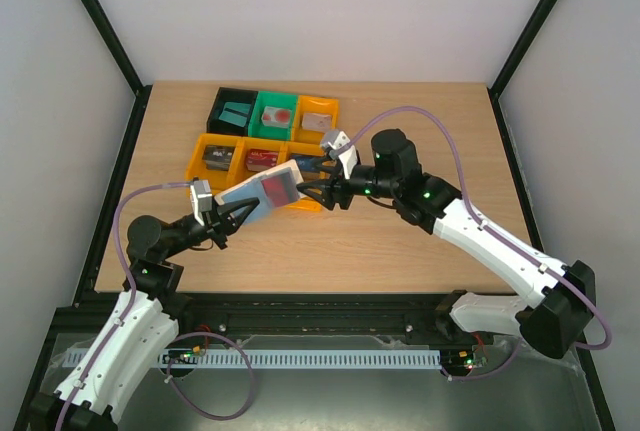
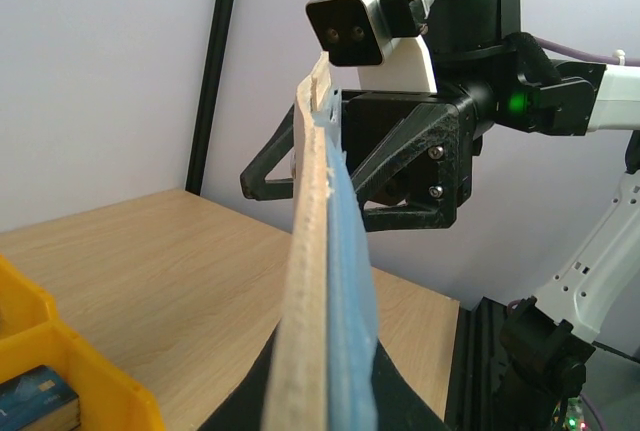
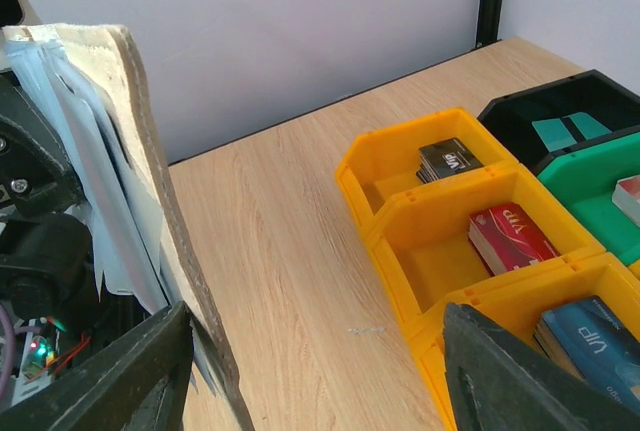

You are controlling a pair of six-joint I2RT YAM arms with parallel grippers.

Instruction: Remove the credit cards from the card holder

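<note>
My left gripper (image 1: pixel 232 213) is shut on the near end of the card holder (image 1: pixel 258 194) and holds it up off the table. The holder is tan outside and blue-grey inside, and a red credit card (image 1: pixel 277 189) shows on its upper face. In the left wrist view the card holder (image 2: pixel 322 281) is seen edge-on, running away from my left gripper (image 2: pixel 325 413). My right gripper (image 1: pixel 312 179) is open at the holder's far end. In the right wrist view the card holder (image 3: pixel 135 191) stands just inside the left finger (image 3: pixel 110 376) of my right gripper (image 3: pixel 320 371), which grips nothing.
Orange bins (image 1: pixel 207 143), a green bin (image 1: pixel 262 127) and a black bin (image 1: pixel 224 99) sit at the back of the table, just behind the grippers. They hold cards: a black one (image 3: pixel 447 159), a red one (image 3: pixel 512 233), a blue one (image 3: pixel 590 331) and a teal one (image 3: pixel 560 131).
</note>
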